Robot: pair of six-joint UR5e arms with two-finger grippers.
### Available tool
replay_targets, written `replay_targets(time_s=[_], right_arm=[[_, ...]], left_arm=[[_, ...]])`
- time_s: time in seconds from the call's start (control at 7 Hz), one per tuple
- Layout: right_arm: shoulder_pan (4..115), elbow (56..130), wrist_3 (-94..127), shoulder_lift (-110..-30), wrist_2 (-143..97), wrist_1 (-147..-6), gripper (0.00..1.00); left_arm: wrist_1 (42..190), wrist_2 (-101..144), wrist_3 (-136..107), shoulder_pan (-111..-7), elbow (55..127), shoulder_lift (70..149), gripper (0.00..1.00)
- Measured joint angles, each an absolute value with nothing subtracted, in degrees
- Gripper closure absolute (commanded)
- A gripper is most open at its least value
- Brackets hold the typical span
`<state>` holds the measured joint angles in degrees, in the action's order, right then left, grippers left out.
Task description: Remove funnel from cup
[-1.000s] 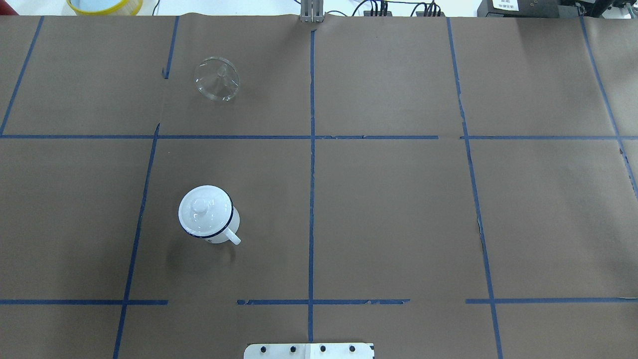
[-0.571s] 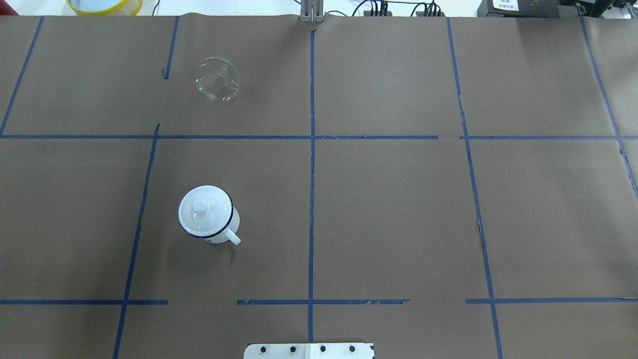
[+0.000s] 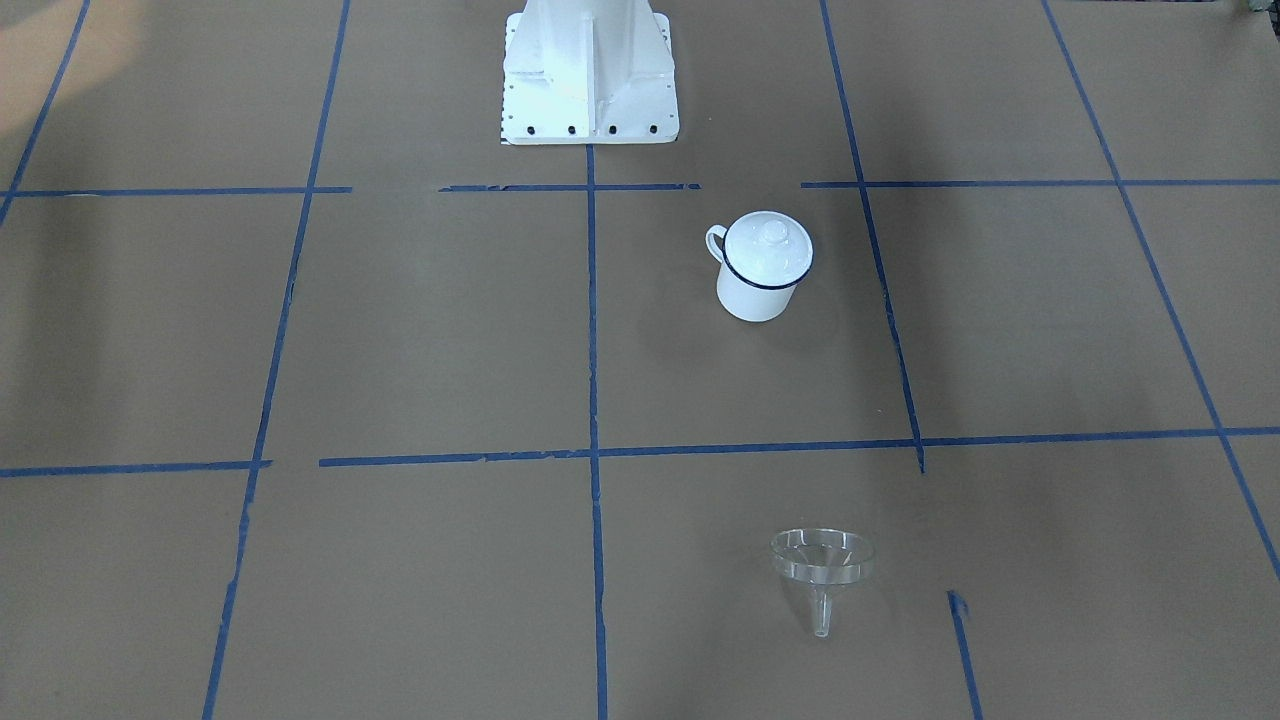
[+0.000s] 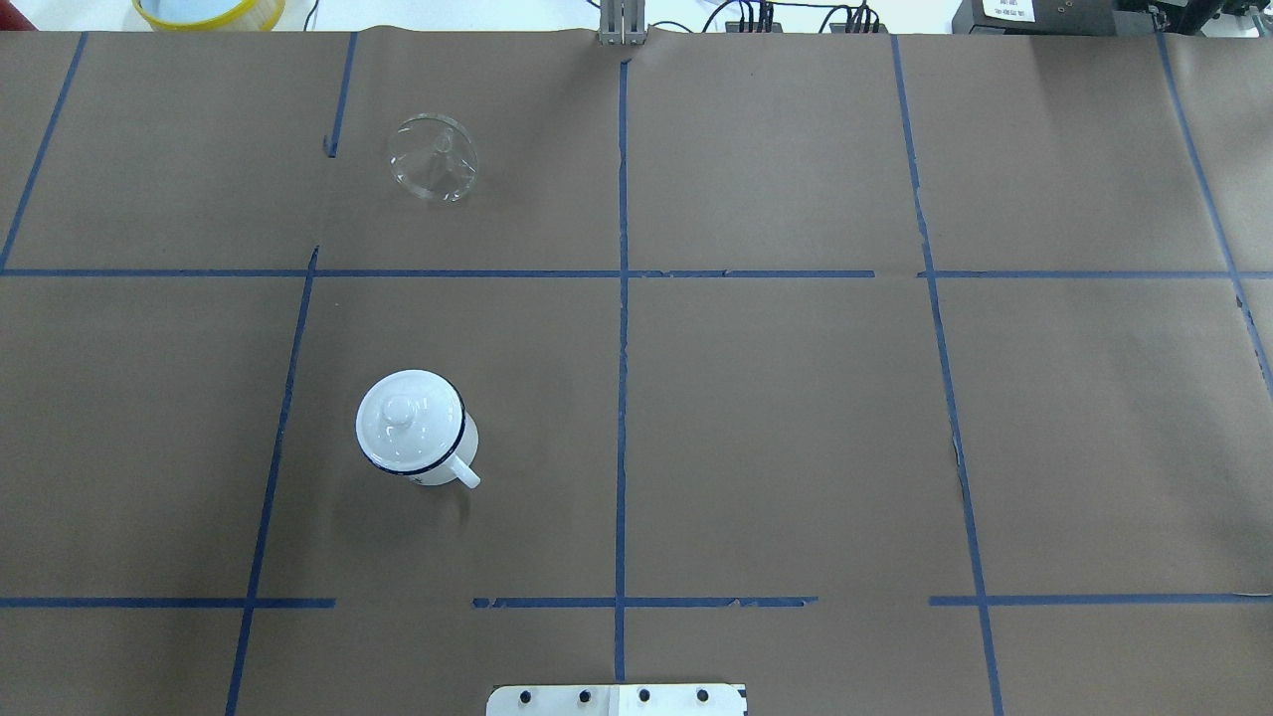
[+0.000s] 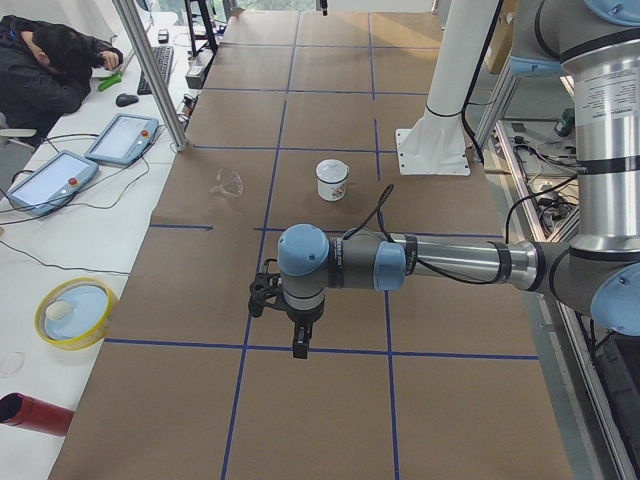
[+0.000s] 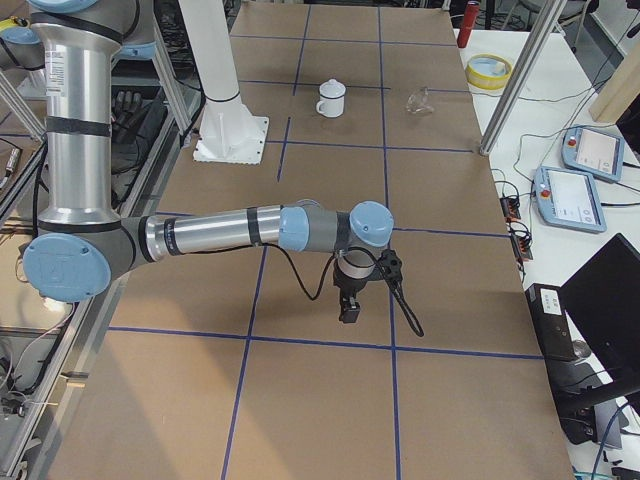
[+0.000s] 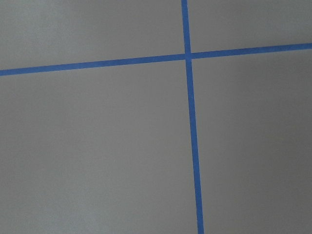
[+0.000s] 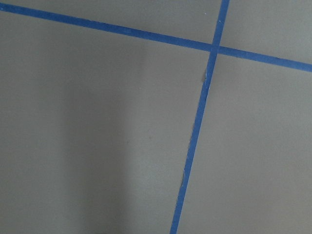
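Clear funnel (image 4: 433, 159) lies tipped at far left, apart from the cup (image 4: 416, 430). It is likely light and slick, best pinched at the rim. Left claw (image 5: 297, 345) and right claw (image 6: 349, 312): cannot tell whether either is parted.

White cup (image 3: 755, 296) (dark blue rim), clear funnel (image 3: 822, 557), brown table (image 3: 420, 330)

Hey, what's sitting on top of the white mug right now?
A white domed lid with a knob covers the mug, so its inside is hidden. The clear funnel lies apart from it, not on top.
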<state>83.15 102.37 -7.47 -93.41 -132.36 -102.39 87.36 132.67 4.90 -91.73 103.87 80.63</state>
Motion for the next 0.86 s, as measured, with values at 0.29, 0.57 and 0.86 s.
replay_targets(time_s=[0.29,0.57,0.86], right_arm=[[83.1,102.4,-7.5,-93.4,-132.4,-102.4,0.0],[83.1,102.4,-7.5,-93.4,-132.4,-102.4,0.0],[83.1,102.4,-7.5,-93.4,-132.4,-102.4,0.0]], left_arm=[[87.6,132.7,5.0,-91.8,104.3,80.8,0.0],[87.7,132.7,5.0,-91.7,104.4,81.0,0.0],[87.7,132.7,5.0,-91.7,105.1,81.0,0.0]])
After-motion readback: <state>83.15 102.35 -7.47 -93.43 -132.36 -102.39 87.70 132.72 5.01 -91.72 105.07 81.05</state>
